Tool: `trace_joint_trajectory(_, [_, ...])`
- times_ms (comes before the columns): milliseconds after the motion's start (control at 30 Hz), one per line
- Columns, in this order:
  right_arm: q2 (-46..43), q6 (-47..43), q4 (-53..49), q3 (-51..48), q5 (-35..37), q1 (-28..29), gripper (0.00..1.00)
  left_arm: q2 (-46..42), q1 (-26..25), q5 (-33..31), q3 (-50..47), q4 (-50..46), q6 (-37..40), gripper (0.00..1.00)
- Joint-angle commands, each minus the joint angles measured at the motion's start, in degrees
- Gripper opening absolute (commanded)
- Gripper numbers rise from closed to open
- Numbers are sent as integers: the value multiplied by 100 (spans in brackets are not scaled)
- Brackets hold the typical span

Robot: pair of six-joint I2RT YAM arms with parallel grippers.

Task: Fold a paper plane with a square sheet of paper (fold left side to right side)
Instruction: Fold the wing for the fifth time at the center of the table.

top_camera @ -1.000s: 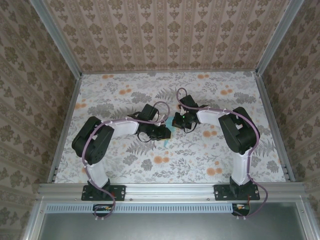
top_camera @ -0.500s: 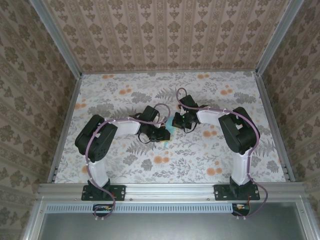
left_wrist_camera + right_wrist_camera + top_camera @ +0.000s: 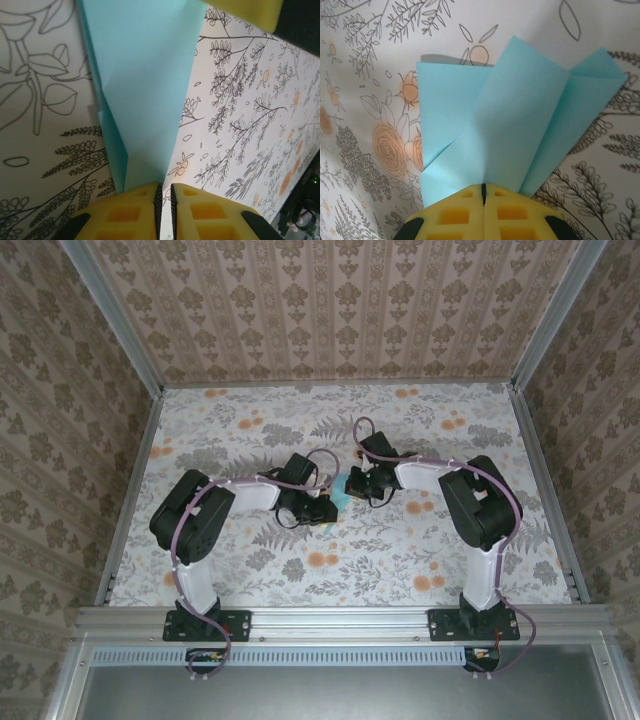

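Black-and-white arms (image 3: 215, 505), purple cables (image 3: 176, 550); end effector pads (image 3: 512, 200) yellow (waffle-gridded).

paper (image 3: 340, 497): table (image 3: 420, 555) centre | left jaws: at its near-left | right jaws: at its far-right

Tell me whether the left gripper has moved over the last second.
Yes, slightly: the left gripper has come down closer to the tablecloth.

Fixed overhead view from the near edge, wrist views close, sharing the paper (image 3: 145, 75)
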Motion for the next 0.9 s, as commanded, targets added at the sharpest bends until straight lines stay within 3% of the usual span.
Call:
trace_joint_trajectory(0, [-398, -184, 184, -227, -52, -43, 0, 189, -58, -163, -234, -300, 93, 15])
trace_joint_trajectory(333, [-1394, -227, 1092, -1242, -423, 66, 0, 317, -123, -134, -404, -58, 138, 11])
trace_joint_trajectory(567, [-978, -82, 1495, -1204, -670, 356, 0, 290, -122, -154, -375, -118, 187, 11])
trace_joint_trajectory(867, [-584, -243, 1168, -1018, -450, 438, 0, 281, -123, -172, -358, -155, 184, 11])
